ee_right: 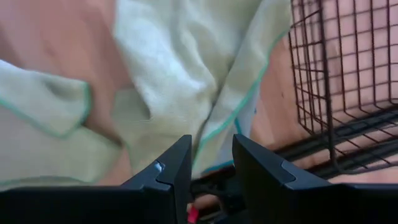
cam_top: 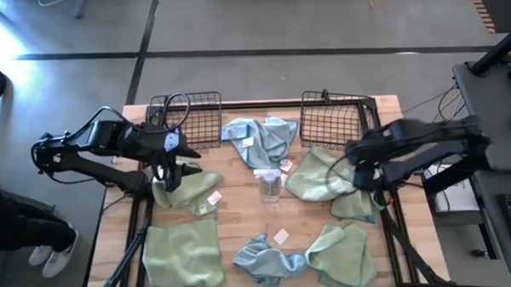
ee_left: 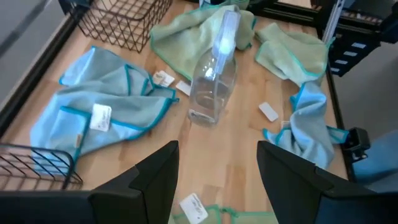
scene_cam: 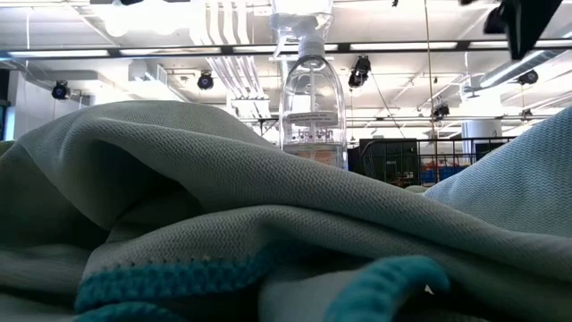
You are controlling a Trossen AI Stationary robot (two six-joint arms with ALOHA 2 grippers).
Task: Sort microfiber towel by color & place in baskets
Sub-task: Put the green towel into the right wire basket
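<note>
At the bottom of the high view lie two pale green towels (cam_top: 183,255) (cam_top: 343,255) and a light blue towel (cam_top: 266,260). At mid-frame stands a clear bottle (cam_top: 270,186). Left of it the left gripper (cam_top: 165,174) hovers over a green towel (cam_top: 189,191), fingers apart and empty. On the right, the right gripper (cam_top: 364,175) hangs over another green towel (cam_top: 318,175), fingers narrowly apart. Along the top sit two baskets (cam_top: 190,112) (cam_top: 340,111), with a blue towel (cam_top: 257,137) between them.

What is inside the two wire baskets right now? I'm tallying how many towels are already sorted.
Nothing shows in either one: the left basket and the right basket show only bare mesh from above. All towels lie on the table. The left arm covers a little of the left basket's front edge.
</note>
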